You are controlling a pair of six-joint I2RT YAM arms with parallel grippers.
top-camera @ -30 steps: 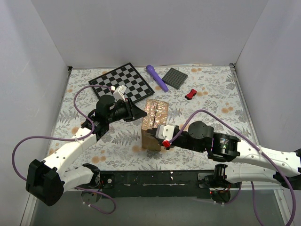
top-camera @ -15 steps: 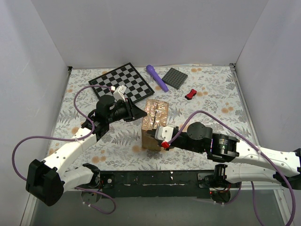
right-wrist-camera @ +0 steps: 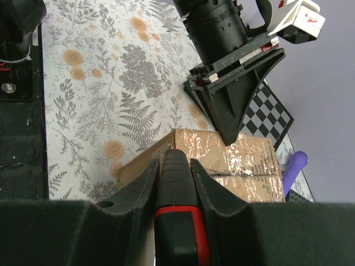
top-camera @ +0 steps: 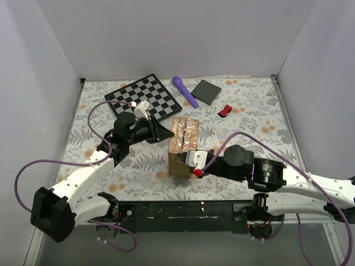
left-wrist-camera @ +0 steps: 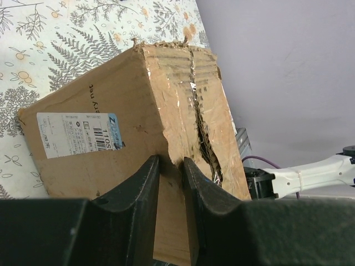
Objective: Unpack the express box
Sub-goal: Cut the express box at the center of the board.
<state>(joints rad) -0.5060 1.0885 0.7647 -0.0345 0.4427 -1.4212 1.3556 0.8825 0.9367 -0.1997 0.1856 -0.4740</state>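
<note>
Standing upright in the middle of the fern-printed table (top-camera: 255, 124), the express box (top-camera: 183, 136) sits between the two claws. It is plain brown corrugated card, scuffed and ragged along its top edges. Shiny tan tape (right-wrist-camera: 244, 152) lies crinkled over the folded-down flaps, and a torn split (left-wrist-camera: 202, 130) runs along the centre seam. One side carries a white shipping label (left-wrist-camera: 75, 133) with a barcode and a blue patch. The left gripper (top-camera: 165, 133) has its fingers almost together, tips against the box's top edge; whether they nip any card I cannot tell. The right gripper (top-camera: 181, 159), high at the box's near side, is clamped on a black, red-banded tool (right-wrist-camera: 176, 221).
</note>
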